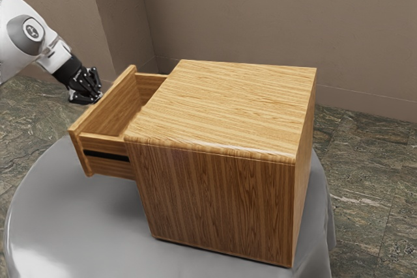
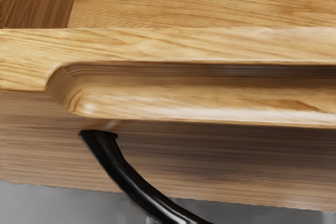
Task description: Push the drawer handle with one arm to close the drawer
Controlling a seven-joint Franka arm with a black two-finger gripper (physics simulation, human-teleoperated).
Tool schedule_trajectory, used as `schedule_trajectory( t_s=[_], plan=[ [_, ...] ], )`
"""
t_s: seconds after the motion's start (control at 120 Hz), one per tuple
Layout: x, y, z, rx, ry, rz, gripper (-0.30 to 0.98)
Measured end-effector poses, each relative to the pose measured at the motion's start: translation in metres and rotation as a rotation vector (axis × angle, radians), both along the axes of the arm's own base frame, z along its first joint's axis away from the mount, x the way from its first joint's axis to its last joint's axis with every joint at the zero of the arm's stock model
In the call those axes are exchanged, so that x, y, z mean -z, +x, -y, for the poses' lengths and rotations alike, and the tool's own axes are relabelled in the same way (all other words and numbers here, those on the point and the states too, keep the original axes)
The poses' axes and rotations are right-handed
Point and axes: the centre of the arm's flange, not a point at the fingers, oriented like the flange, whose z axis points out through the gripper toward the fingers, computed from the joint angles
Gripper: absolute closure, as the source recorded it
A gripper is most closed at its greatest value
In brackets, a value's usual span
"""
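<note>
My black gripper is at the outer side of the drawer front, close to its top edge; whether they touch cannot be told. The wooden drawer stands pulled out of the cabinet, toward the exterior view's left, with its inside exposed. In the wrist view, the drawer front has a long rounded groove along its upper part. A curved black handle stands out from that face, below the groove and close to my hand.
A round table with a grey cloth carries the wooden cabinet. The cabinet's flat top rises above the drawer. Behind it are brown walls and a dark stone floor.
</note>
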Motion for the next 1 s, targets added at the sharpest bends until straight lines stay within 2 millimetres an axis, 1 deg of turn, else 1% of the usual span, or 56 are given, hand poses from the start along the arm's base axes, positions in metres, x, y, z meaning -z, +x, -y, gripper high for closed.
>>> schedule_trajectory(
  t_s=[0.192, 0.342, 0.408, 0.508, 0.575, 0.758, 1.0],
  plan=[
    [-0.002, 0.01, 0.028, 0.033, -0.019, 0.007, 0.79],
    [-0.009, 0.017, 0.042, 0.044, -0.038, 0.024, 0.79],
    [-0.007, 0.02, 0.047, 0.044, -0.049, 0.023, 0.79],
    [0.004, 0.025, 0.053, 0.041, -0.073, 0.008, 0.79],
    [0.008, 0.027, 0.056, 0.036, -0.088, 0.006, 0.79],
    [0.007, 0.032, 0.073, 0.042, -0.121, 0.011, 0.79],
    [0.005, 0.038, 0.108, 0.07, -0.149, 0.009, 0.79]
  ],
)
